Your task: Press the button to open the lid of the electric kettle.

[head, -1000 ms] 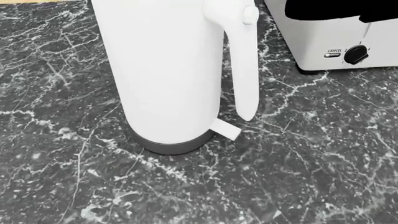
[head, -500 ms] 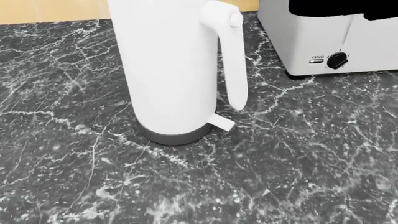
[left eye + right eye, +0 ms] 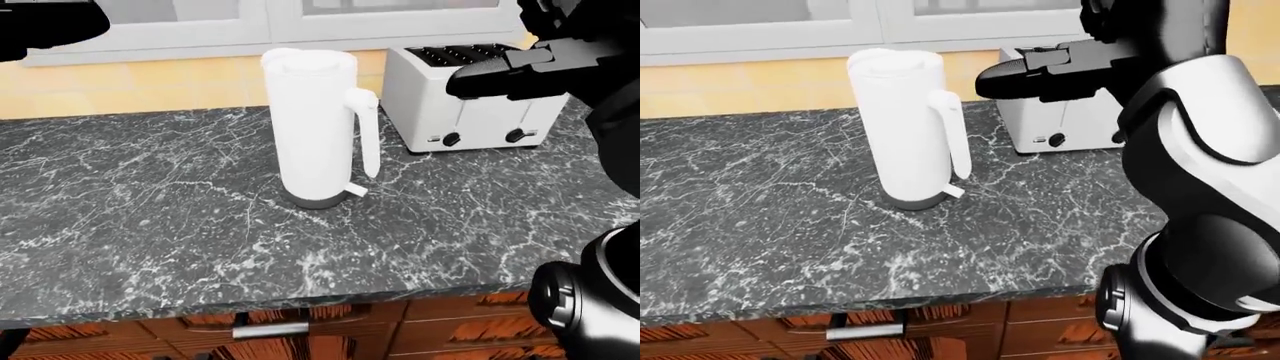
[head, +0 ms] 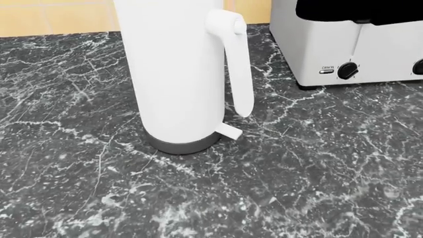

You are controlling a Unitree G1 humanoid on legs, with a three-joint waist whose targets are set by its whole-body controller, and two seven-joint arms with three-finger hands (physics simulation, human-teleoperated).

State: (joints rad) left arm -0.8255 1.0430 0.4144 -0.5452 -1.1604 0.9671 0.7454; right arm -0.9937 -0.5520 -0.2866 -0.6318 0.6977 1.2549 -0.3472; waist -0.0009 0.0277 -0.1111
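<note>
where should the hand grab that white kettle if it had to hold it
Probably the handle: a slim vertical bar joined to the kettle only at its top, with a gap behind for fingers. It faces the left-eye view's right, toward the toaster, so come from that side, where the right hand hovers. The body looks wide and smooth.

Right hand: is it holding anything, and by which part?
Nothing. The right hand hangs in the air beside the kettle, clear of its handle.
</note>
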